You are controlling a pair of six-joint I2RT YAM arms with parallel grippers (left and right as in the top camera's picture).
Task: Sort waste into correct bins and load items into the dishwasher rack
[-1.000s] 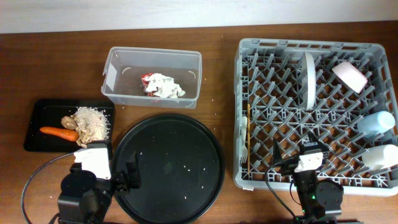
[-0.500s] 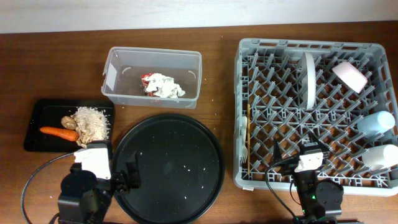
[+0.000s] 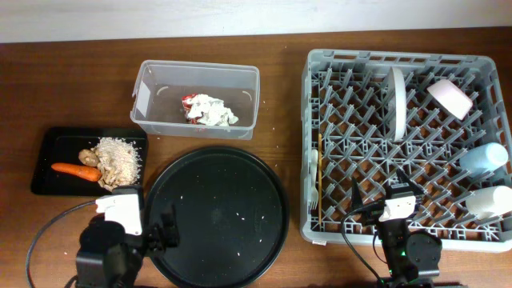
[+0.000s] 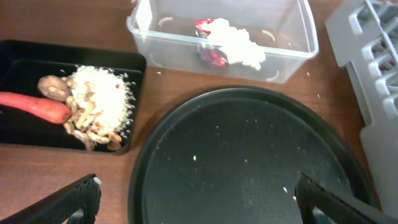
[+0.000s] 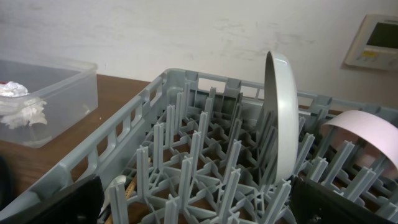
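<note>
The clear tub (image 3: 144,96) holds white tissues (image 3: 212,110) and a red-and-silver wrapper (image 3: 188,102). The flat black tray (image 3: 48,156) holds the carrot (image 3: 76,170), beige heap (image 3: 120,158) and brown lump (image 3: 88,157). The grey rack (image 3: 400,58) holds the upright white plate (image 3: 396,102), pink bowl (image 3: 450,97), blue cup (image 3: 482,158), white cup (image 3: 490,201), chopsticks (image 3: 320,176) and white fork (image 3: 312,168). My left gripper (image 4: 199,199) is open and empty over the round tray's front left. My right gripper (image 5: 199,199) is open and empty over the rack's front.
A large round black tray (image 3: 216,216) with a few white crumbs lies between the bins and the rack. The tub also shows in the right wrist view (image 5: 62,87), left of the rack wall. A white wall stands behind the table.
My left arm has drawn back slightly toward the table's front edge. The right arm and all objects have not moved.
</note>
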